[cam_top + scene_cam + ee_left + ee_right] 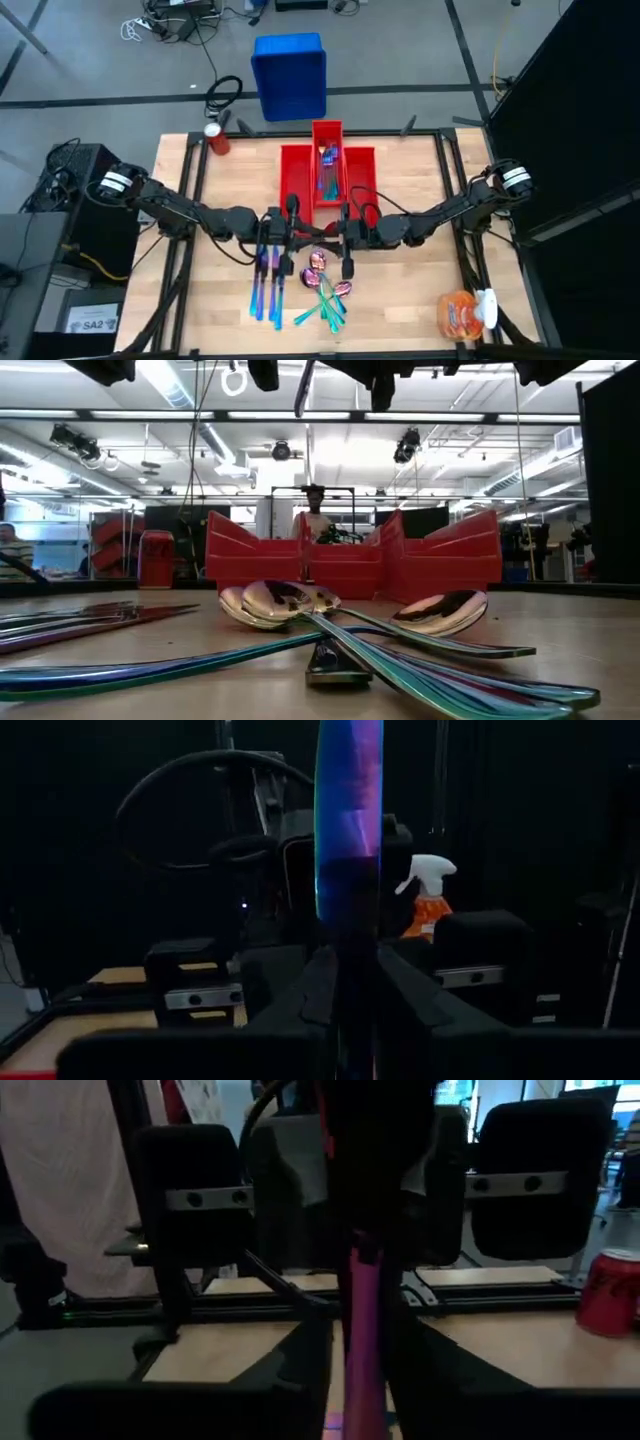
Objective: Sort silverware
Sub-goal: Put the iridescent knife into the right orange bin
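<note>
My left gripper and my right gripper face each other above the table's middle, just in front of the red bins. Both are shut on one slim iridescent piece of silverware, which shows blue-purple in the left wrist view and pink in the right wrist view. Several knives lie flat on the table at the near left. Spoons lie in a crossed heap beside them. A few pieces lie in the middle bin. My left gripper pinches the piece's flat shaft between its two fingers, reaching level from the table's left, with the piece running on out past them along the fingers. The piece is lifted clear of the table. My right gripper pinches the same piece's other stretch between its two fingers, coming level from the table's right. The shaft runs along the fingers toward the left gripper; its far end is hidden by that gripper.
A blue bin stands on the floor beyond the table's far edge. A red can is at the far left corner, and an orange spray bottle stands at the near right. Bare wood lies to the right of the heap.
</note>
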### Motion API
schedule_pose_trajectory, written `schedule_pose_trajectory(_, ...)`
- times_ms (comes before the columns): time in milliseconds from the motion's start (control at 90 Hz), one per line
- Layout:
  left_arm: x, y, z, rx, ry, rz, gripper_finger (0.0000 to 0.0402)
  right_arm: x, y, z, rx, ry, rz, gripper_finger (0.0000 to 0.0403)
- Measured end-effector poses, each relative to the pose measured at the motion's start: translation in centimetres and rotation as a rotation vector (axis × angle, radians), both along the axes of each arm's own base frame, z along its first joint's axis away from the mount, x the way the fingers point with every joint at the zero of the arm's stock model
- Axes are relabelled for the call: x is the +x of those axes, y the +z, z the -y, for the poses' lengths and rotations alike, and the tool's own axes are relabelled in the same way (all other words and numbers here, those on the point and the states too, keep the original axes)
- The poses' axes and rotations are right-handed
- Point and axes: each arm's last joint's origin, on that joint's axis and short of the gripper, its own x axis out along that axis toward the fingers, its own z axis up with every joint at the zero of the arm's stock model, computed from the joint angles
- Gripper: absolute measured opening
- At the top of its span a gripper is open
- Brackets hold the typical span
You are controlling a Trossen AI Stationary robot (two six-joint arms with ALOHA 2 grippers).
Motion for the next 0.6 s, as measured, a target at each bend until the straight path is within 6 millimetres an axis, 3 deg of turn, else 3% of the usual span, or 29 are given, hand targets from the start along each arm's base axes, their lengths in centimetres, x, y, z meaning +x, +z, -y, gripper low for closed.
schedule_pose_trajectory(78,0.0,-0.1,0.0,-0.002,-0.001,-0.014,0.0027,0.0,-0.1,0.0,-0.016,-0.001,-0.010,0.0020)
schedule_pose_trajectory(344,0.0,-0.2,0.0,-0.013,-0.003,-0.021,0.0030,-0.3,-0.1,-0.6,-0.046,-0.058,-0.015,0.0020)
schedule_pose_trajectory(600,-0.2,0.2,-0.3,-0.025,0.065,-0.018,0.0143,-0.6,-0.1,-1.1,-0.074,-0.157,-0.013,0.0020)
